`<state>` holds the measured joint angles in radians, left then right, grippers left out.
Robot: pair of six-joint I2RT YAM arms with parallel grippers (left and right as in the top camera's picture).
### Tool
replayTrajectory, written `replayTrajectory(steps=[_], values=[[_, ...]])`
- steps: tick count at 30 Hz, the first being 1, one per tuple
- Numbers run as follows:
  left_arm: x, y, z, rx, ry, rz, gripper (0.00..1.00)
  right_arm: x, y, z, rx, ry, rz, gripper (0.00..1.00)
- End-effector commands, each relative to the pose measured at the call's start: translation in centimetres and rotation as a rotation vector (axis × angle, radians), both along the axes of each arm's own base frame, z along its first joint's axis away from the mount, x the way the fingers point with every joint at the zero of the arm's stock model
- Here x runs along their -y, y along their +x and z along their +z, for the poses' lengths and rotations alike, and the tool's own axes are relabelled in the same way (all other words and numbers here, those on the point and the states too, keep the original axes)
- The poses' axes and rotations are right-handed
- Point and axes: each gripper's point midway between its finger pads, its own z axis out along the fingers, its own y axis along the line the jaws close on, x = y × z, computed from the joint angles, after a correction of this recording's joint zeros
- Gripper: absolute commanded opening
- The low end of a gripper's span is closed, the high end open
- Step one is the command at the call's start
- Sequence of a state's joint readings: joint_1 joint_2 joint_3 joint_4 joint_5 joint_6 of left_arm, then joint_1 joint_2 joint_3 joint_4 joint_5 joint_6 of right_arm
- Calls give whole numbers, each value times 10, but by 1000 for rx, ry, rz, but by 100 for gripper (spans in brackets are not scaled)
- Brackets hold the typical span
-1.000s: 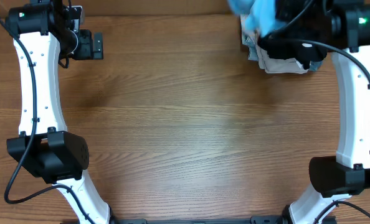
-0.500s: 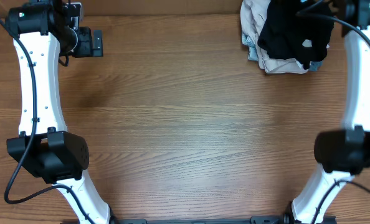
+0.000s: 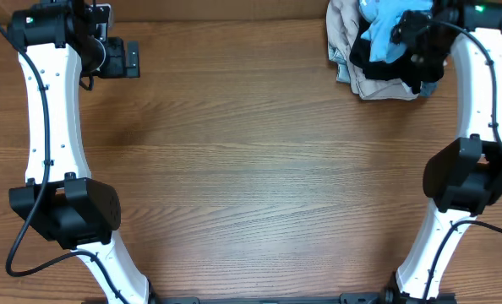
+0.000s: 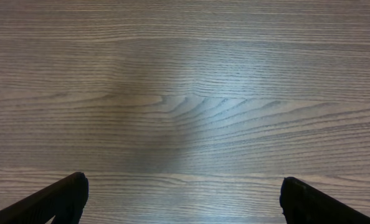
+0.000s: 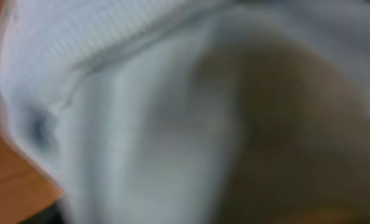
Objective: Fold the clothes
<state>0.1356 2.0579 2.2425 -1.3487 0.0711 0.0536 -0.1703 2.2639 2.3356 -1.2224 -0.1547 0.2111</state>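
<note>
- No words, numbers, brands or signs can be read in any of the pictures.
- The bench [image 3: 251, 169] shows only wood grain, from above and in the left wrist view.
- The pile of clothes [image 3: 384, 86] shows no letters or tags that can be made out from above.
- In the right wrist view the cloth [image 5: 141, 124] is too blurry to read anything on it.

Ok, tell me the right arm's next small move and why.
Probably finish opening the right gripper to let go of the light blue garment: it sits in the clothes pile at the far corner, and its wrist view shows only blurred cloth, so the release is unconfirmed.
</note>
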Motion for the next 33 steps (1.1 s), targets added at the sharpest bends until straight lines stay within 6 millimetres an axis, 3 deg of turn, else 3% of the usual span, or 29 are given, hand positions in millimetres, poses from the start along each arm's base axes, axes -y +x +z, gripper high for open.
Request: replayTrajectory(steps=[1,6,14,17,23,25,30,33], values=[[1,-2,-2,-11,-12,6,100,-3,-17,27,16,75,39,98],[1,-4,-2,-17,-13,6,100,-15,-47,64,21,105,58,100],[1,-4,-2,-16,-13,6,100,-26,-91,144,154,60,91,100],[1,-4,-2,-16,-13,6,100,-39,-120,174,191,66,112,99],[1,-4,-2,-16,-13,6,100,-95,-185,197,137,218,232,100],[1,-4,-2,-16,-13,6,100,-106,-189,208,175,249,270,100],[1,-4,-2,-16,-12,6,100,-107,-193,207,164,251,272,100],[1,-4,-2,-16,-13,6,100,-94,-190,202,152,181,230,100]])
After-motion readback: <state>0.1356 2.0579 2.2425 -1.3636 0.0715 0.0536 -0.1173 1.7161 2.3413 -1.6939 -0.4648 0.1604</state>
